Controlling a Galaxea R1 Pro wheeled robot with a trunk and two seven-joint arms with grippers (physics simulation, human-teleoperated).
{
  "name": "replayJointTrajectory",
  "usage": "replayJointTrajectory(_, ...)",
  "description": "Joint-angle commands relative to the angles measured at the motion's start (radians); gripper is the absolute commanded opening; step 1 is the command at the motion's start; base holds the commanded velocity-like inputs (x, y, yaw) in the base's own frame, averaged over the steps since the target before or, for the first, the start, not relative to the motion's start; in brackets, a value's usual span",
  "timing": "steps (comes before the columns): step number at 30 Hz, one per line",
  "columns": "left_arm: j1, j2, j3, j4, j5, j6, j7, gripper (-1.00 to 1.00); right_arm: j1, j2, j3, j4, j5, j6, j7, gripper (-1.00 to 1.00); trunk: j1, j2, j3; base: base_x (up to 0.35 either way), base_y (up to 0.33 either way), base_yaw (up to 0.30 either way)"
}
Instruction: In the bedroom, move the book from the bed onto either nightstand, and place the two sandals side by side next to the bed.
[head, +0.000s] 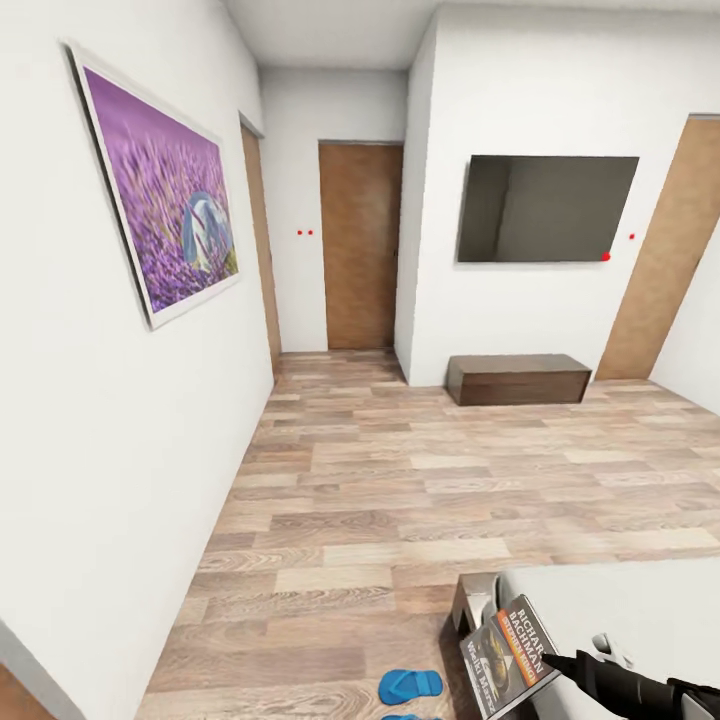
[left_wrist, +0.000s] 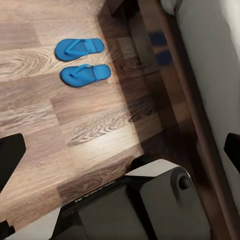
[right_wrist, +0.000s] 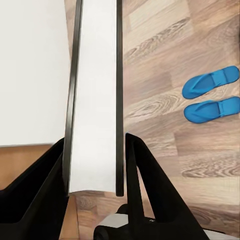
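Fingers of the right gripper (right_wrist: 95, 165) are closed on the book (right_wrist: 95, 95), which is clamped edge-on between them and held off the bed (head: 640, 600), above its corner. Beyond the fingertips and to one side, the two sandals (right_wrist: 210, 95) are seen lying side by side on the floor (head: 400, 480). The left gripper is open. No nightstand is seen; the clamp is best kept firm and the book level during carrying.

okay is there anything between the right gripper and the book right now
No. The right gripper is already shut on the book, its fingers pressing both covers. Nothing sits between them. The book hangs above the bed corner.
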Motion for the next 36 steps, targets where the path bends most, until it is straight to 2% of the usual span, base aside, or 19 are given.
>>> replayJointTrajectory(1, -0.001, 0.0, -0.009, 0.001, 0.006, -0.006, -0.002, 1.0, -0.001, 0.0, 0.002, 0.001, -0.012, 0.008, 0.004, -1.0, 0.0, -0.002, -0.002, 0.0, 0.0, 0.293)
replayJointTrajectory(36, 0.0, 0.0, -0.007, 0.001, 0.007, -0.007, -0.001, 1.0, -0.001, 0.0, 0.002, 0.002, -0.012, -0.005, 0.004, -1.0, 0.0, -0.002, -0.002, 0.0, 0.0, 0.293)
